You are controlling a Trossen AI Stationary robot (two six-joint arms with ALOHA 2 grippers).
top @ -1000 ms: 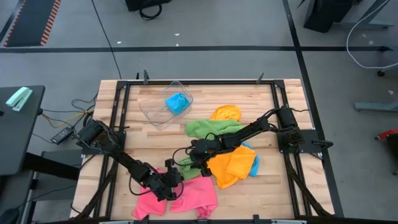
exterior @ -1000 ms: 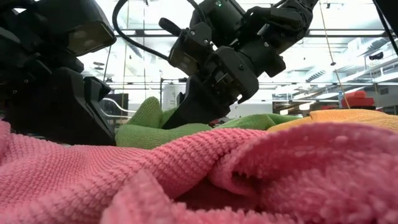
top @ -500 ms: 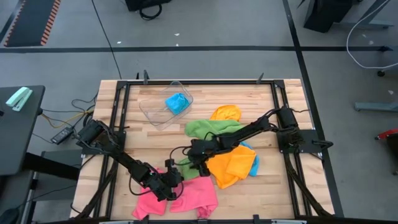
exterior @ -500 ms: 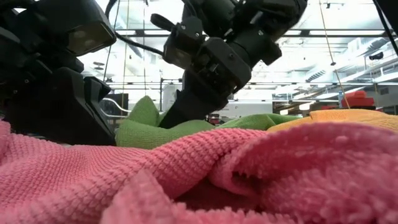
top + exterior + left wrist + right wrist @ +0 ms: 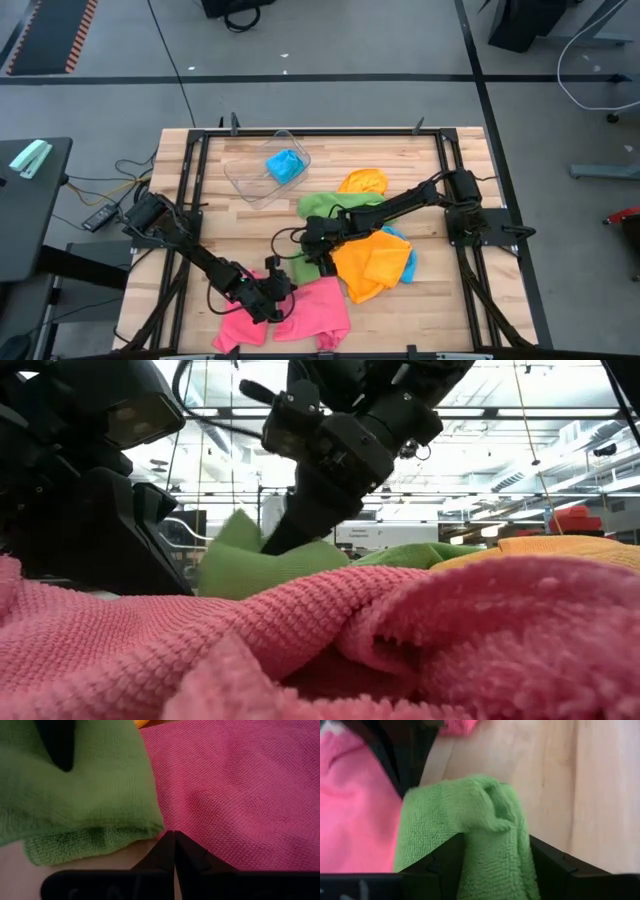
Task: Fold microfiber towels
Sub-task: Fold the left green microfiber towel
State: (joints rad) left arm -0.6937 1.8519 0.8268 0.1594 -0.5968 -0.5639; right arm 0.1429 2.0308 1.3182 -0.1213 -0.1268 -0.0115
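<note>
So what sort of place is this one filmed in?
Probably a robotics lab or workshop: a butcher-block table in a black metal frame stands on a grey floor with hazard-striped tape, and the low view shows ceiling trusses behind.

Pink towel (image 5: pixel 240 795) and green towel (image 5: pixel 480 840): nubby matt cloth. My fingers (image 5: pixel 555 865): matt black plastic. Table (image 5: pixel 410 300): smooth pale wood. Tub (image 5: pixel 250 175): clear glossy plastic.

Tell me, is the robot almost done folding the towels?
Not nearly. No towel outside the tub looks folded. The right gripper is part open at the green towel; the left gripper is shut at the pink towel. The orange towel is crumpled, and a blue towel sits in the clear tub.
</note>
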